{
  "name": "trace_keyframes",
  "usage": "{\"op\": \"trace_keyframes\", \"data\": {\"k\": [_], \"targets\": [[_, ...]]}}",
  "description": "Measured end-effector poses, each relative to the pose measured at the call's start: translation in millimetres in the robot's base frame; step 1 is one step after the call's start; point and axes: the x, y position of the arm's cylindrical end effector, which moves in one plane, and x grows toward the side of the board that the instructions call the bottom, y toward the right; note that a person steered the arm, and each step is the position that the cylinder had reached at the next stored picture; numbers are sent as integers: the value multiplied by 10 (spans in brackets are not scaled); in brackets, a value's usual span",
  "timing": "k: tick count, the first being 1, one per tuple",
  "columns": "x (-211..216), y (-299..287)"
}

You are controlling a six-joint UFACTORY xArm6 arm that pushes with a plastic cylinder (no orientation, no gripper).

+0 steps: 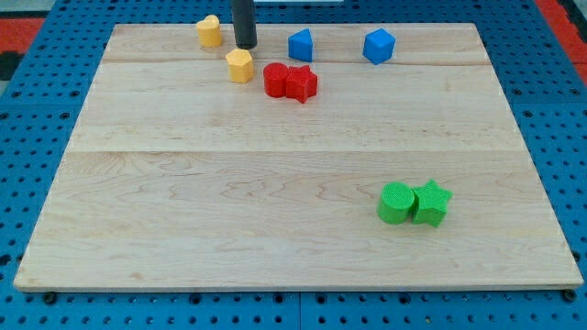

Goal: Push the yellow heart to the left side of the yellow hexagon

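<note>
The wooden board (293, 183) is lying flat across the blue pegboard (37, 137), giving the blocks a smooth surface to slide over. Far below my tip and toward the view's right, the green cylinder (395, 203) and green star (431, 203) are sitting touching, well out of the work. Nearer, just right and below, the red cylinder (276, 79) and red star (301, 83) are pressing together. Two blue blocks (300, 44) (378, 45) are resting to its right. The yellow hexagon (239, 65) is sitting just below my tip, the yellow heart (209, 30) just left and slightly above. My tip (245, 45) is standing between them; being a plain rod, it is gripping nothing, probably positioned to nudge the hexagon down-left.
</note>
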Motion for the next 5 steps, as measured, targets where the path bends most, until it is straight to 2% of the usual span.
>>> {"op": "trace_keyframes", "data": {"k": [2,5], "targets": [[1056,57],[-468,242]]}}
